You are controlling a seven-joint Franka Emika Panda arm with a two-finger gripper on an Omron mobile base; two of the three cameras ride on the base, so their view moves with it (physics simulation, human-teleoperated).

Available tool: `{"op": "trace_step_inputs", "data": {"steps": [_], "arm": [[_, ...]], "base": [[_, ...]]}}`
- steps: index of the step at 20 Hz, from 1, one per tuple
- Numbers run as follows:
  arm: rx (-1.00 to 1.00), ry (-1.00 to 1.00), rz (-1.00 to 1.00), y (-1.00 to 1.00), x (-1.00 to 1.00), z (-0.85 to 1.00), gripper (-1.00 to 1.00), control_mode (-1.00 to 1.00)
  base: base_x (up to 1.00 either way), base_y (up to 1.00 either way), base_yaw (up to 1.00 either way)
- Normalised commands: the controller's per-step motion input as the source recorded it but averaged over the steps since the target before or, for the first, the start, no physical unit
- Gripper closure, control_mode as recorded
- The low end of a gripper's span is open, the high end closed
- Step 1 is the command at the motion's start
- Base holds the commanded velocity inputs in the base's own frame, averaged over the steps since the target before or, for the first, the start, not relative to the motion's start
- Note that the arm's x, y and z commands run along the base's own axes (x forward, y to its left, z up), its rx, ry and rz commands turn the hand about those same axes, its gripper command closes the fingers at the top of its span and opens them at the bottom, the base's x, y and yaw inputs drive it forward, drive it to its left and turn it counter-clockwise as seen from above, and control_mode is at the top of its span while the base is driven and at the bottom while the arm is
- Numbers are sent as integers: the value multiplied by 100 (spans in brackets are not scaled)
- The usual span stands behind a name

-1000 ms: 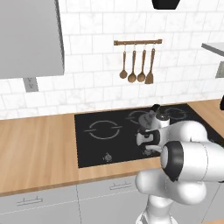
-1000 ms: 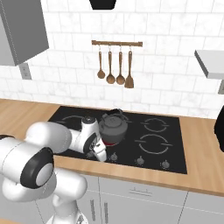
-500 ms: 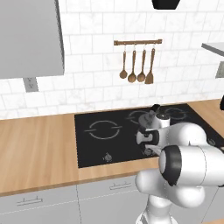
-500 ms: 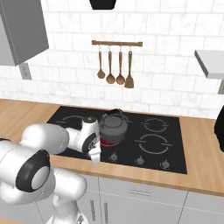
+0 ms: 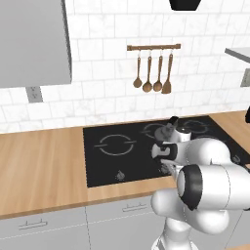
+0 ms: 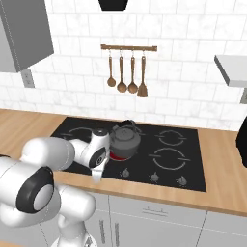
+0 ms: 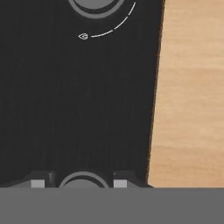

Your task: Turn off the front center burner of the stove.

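The stove (image 6: 185,154) is a flat black glass cooktop set into the wooden counter. A grey kettle (image 6: 125,137) stands on the front center burner (image 6: 115,155), whose red rim peeks out under the kettle's near side. My gripper (image 6: 98,178) points down at the stove's front strip, left of the kettle, and it is also low beside the kettle (image 5: 168,131) in the left base view (image 5: 167,168). In the hand view the gripper (image 7: 82,183) is open, with its fingertips (image 7: 37,182) on either side of a round dark knob (image 7: 83,178). A second knob (image 7: 94,3) lies further along the strip.
Three more small knobs (image 6: 154,177) line the stove's front edge to the right of my hand. The wooden counter (image 5: 39,166) surrounds the cooktop. Hanging utensils (image 6: 128,75) are on the tiled wall behind. Drawers (image 6: 159,212) sit below the counter.
My hand has shifted a little left along the stove's front strip and dropped slightly lower. The kettle and everything else stayed put.
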Motion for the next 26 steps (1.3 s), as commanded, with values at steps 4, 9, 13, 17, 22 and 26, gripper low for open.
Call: {"op": "trace_step_inputs", "data": {"steps": [4,9,13,17,22,26], "arm": [[14,12,-38,37,-32,0,100,-100],[9,8,-41,44,-26,-6,100,-100],[6,4,-44,48,-22,-9,100,-100],[6,4,-45,40,-25,-10,100,-100],[7,2,-46,34,-29,-11,100,-100],[7,1,-46,32,-30,-11,100,-100]], "base": [[0,0,0],[0,0,0],[0,0,0],[0,0,0],[0,0,0],[0,0,0]]}}
